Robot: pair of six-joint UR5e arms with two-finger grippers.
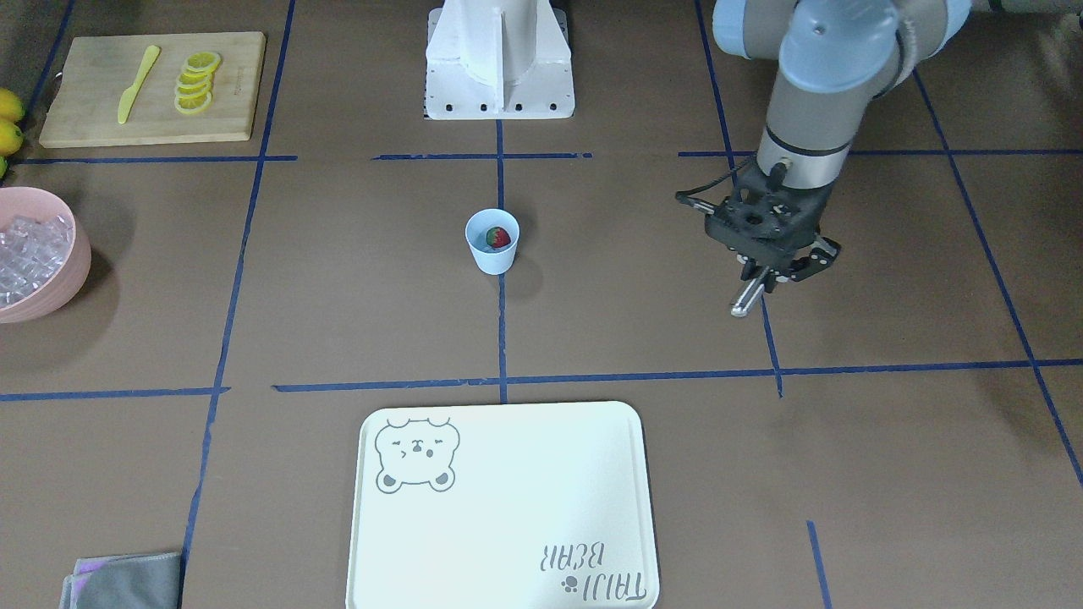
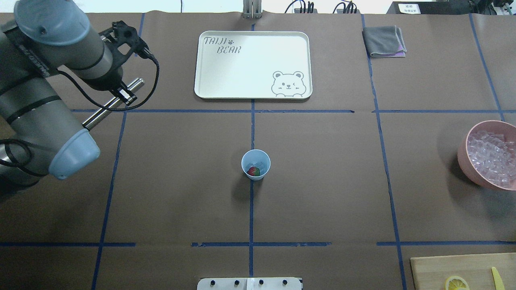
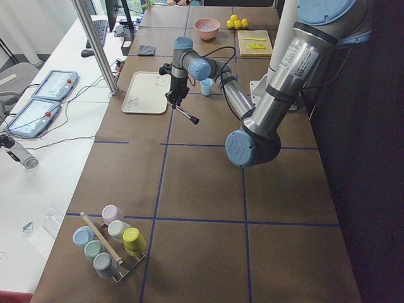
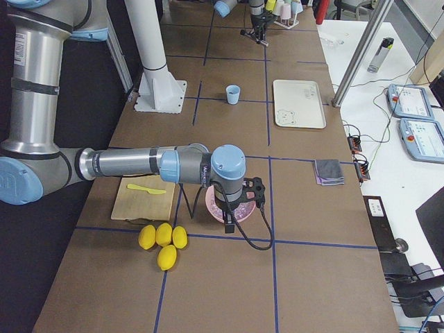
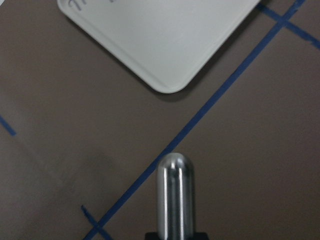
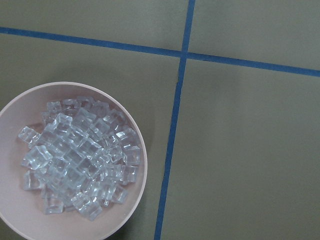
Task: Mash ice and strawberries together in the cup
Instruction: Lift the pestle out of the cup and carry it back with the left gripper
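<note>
Now, your left gripper (image 1: 768, 272) pinches the round-tipped steel rod (image 1: 746, 300); a skewed plunge could topple the small pale-blue plastic cup (image 1: 492, 258). Whether the right gripper (image 4: 230, 207) is spread, you cannot tell.

pale blue cup (image 2: 255, 164) upright, top open, centre of scene, midway left to right. inside: one red strawberry (image 2: 253, 171), green top, on robot-near side; faint clear ice (image 2: 261, 164) cubes just beside it.
</note>
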